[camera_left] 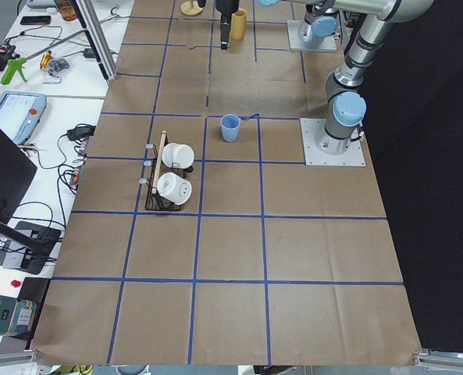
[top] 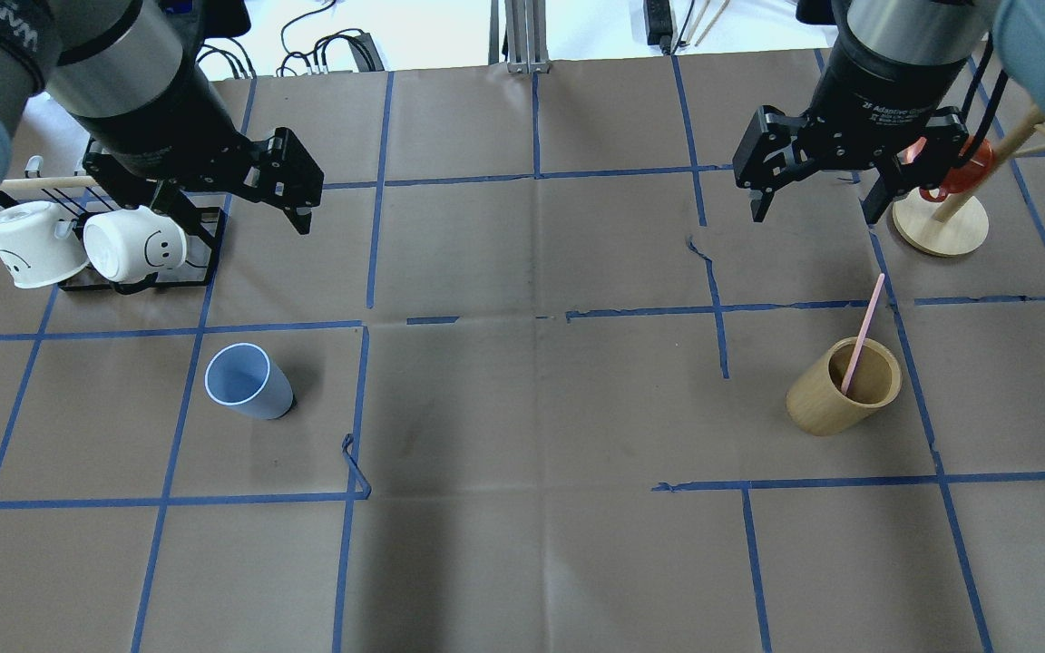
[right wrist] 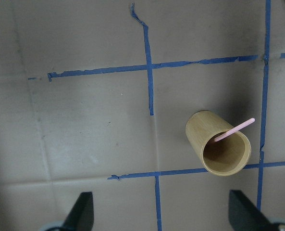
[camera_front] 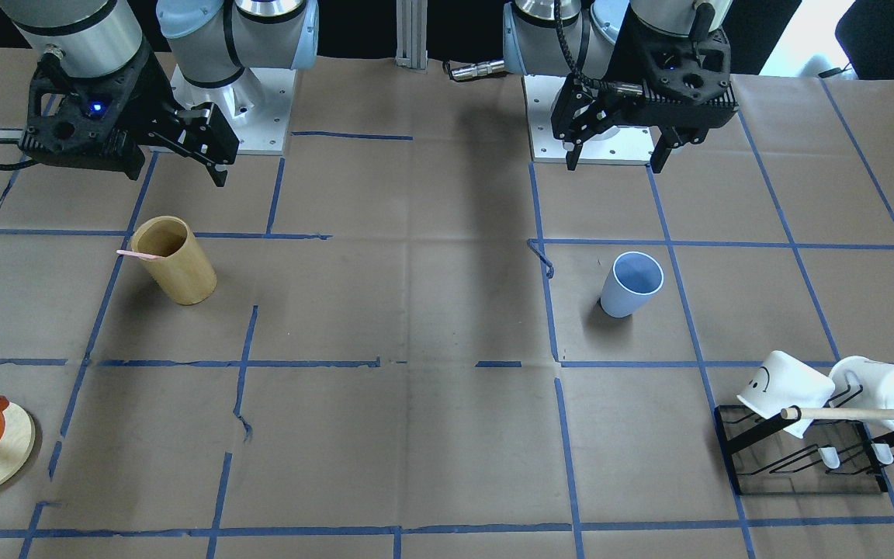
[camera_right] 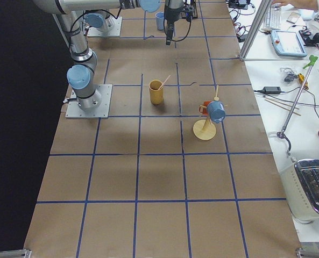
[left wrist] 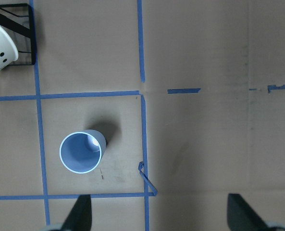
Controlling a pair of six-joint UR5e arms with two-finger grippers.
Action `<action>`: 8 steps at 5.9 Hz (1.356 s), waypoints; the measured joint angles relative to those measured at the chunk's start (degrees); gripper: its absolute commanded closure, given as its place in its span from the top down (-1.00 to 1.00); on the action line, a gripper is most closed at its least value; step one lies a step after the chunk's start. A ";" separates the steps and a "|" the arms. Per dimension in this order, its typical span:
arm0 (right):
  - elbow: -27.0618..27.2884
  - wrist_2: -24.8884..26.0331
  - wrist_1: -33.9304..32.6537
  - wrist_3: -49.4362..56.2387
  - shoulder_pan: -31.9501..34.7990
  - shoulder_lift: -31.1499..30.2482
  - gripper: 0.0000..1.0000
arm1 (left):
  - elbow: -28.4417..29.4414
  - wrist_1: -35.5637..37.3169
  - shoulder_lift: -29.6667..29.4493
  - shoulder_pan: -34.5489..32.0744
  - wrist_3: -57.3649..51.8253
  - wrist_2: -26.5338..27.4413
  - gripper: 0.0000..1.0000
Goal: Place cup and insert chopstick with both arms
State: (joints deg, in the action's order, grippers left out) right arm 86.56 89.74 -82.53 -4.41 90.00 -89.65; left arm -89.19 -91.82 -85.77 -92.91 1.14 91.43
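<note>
The light blue cup (top: 248, 381) stands upright and alone on the brown table; it also shows in the front view (camera_front: 632, 284) and the left wrist view (left wrist: 82, 151). My left gripper (top: 237, 213) hangs open and empty above and beyond it, also shown in the front view (camera_front: 615, 164). The pink chopstick (top: 863, 331) leans inside the tan wooden holder (top: 840, 390), its top sticking out past the rim; the right wrist view shows it too (right wrist: 234, 130). My right gripper (top: 813, 213) hangs open and empty above the holder, apart from it.
A black rack (top: 205, 240) with two white smiley mugs (top: 132, 247) and a beige dowel (top: 42, 182) sits beside my left gripper. A round wooden stand (top: 940, 231) with an orange cup (top: 962, 168) stands behind the holder. Blue tape lines grid the table.
</note>
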 measured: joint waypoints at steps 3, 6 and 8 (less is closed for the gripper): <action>0.09 0.08 -0.07 -0.15 0.00 0.00 1.00 | -0.08 -0.52 0.16 0.19 -0.03 0.06 0.97; 0.20 0.12 -0.15 0.00 -0.15 0.07 1.00 | -0.20 -1.50 0.74 0.97 -0.45 0.04 0.97; 0.33 0.91 -0.23 3.38 -3.48 0.36 1.00 | -3.44 -1.15 0.54 5.01 -3.35 -0.36 0.97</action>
State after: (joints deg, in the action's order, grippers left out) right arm 86.89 90.65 -82.76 -1.03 86.52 -89.29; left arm -92.63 -92.97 -85.24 -87.91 -2.21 91.07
